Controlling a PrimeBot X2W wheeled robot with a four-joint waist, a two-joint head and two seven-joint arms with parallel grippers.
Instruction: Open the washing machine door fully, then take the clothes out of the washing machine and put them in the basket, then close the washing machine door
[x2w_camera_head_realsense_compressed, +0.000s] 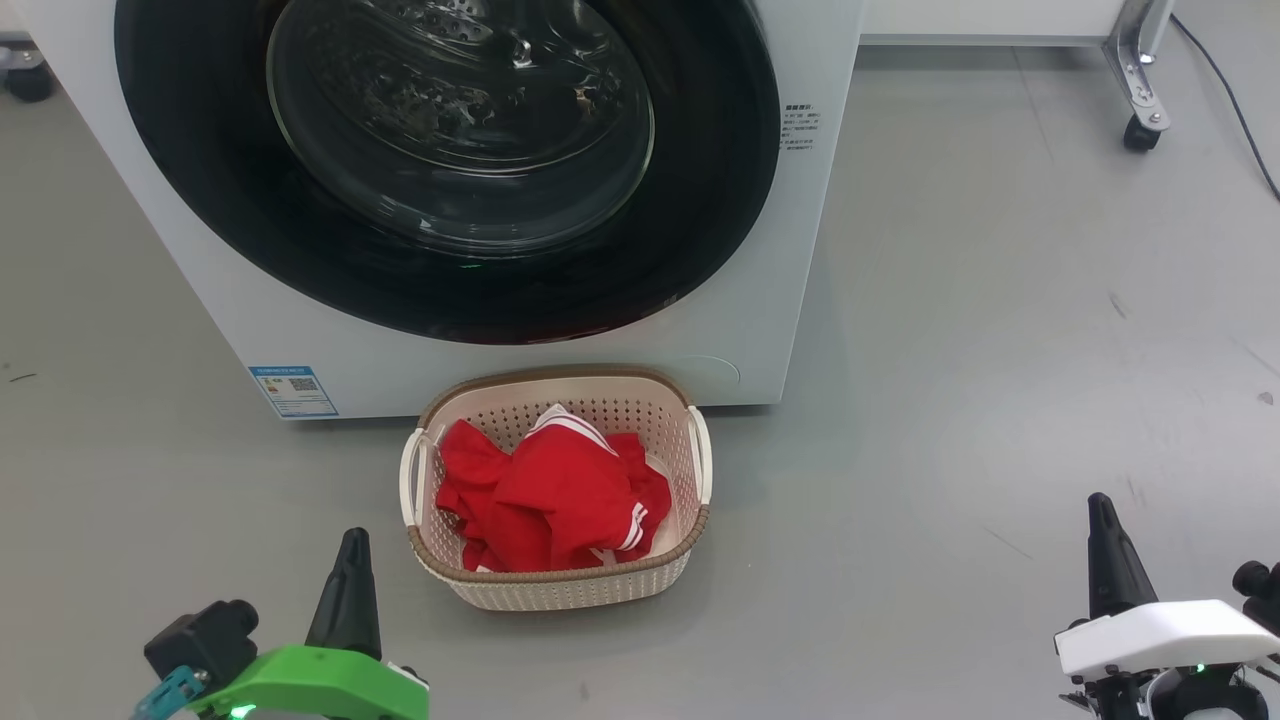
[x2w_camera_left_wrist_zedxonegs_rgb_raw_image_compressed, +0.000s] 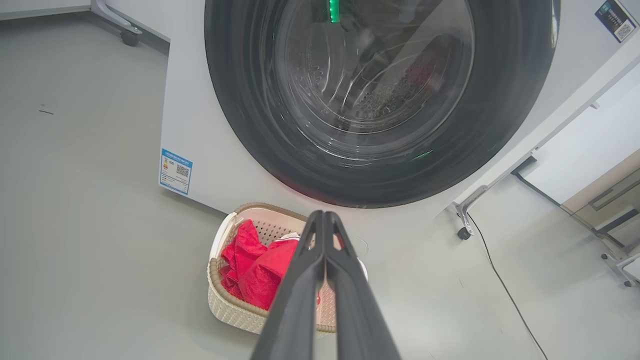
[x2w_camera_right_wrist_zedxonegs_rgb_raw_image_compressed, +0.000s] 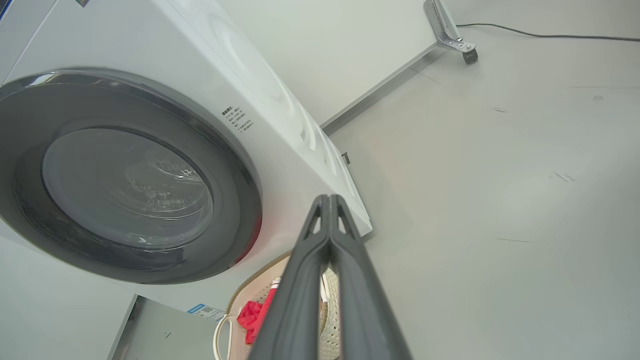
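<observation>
Left gripper (x2w_camera_head_realsense_compressed: 352, 545) is sitting at lower left, fingers pressed together, empty. Right gripper (x2w_camera_head_realsense_compressed: 1100, 510) is sitting at lower right in the same state. One basket (x2w_camera_head_realsense_compressed: 560, 375) is lying up-right of the left gripper, the nearer arm, with its long axis across the frame. It is carrying one heap of red clothes (x2w_camera_head_realsense_compressed: 550, 495); the piece count cannot be told. One washing machine door (x2w_camera_head_realsense_compressed: 700, 150) is lying shut against the washing machine (x2w_camera_head_realsense_compressed: 760, 340), upper centre. Judgement: task appearing complete.

Glossy black-rimmed glass door (x2w_camera_head_realsense_compressed: 470, 160) — perforated cream plastic basket (x2w_camera_head_realsense_compressed: 560, 585) — red cloth (x2w_camera_head_realsense_compressed: 550, 495).
</observation>
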